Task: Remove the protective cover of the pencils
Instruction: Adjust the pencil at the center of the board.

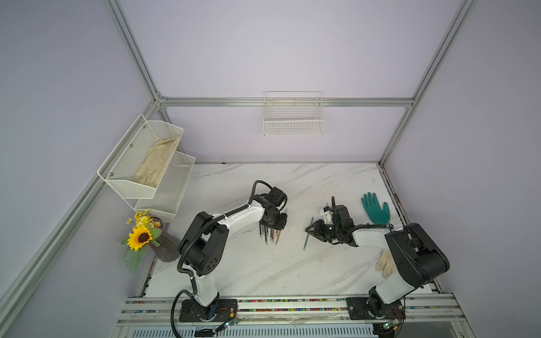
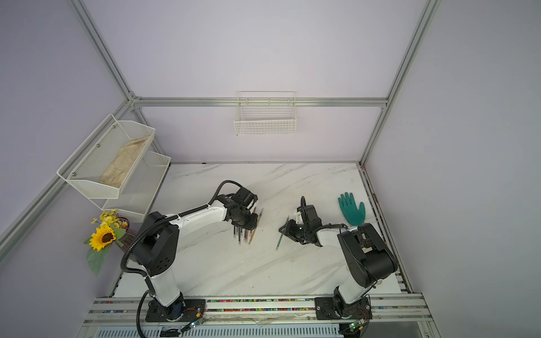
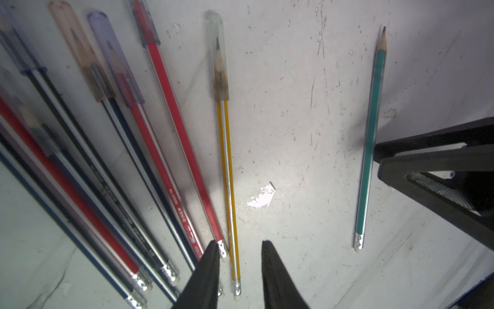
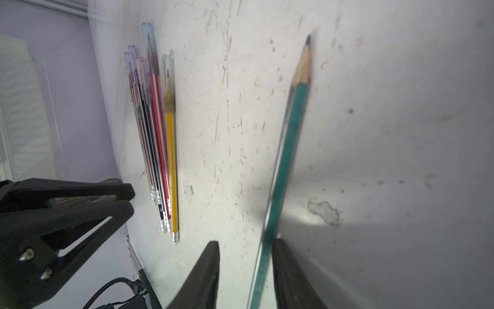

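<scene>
Several capped pencils (image 1: 270,235) (image 2: 244,235) lie side by side on the marble table, partly under my left gripper (image 1: 273,225). In the left wrist view, my left gripper (image 3: 238,243) is open, its jaws straddling the eraser end of a yellow pencil (image 3: 227,174) whose tip wears a clear protective cover (image 3: 217,53). A green pencil (image 1: 308,234) (image 3: 370,144) lies apart to the right with a bare tip. My right gripper (image 4: 246,240) is open around the green pencil (image 4: 286,160), which runs close along one finger.
A green glove (image 1: 376,209) lies at the right of the table and a beige glove (image 1: 386,263) by the right arm. A sunflower vase (image 1: 143,237) and mesh shelves (image 1: 146,164) stand left. A wire basket (image 1: 293,117) hangs on the back wall.
</scene>
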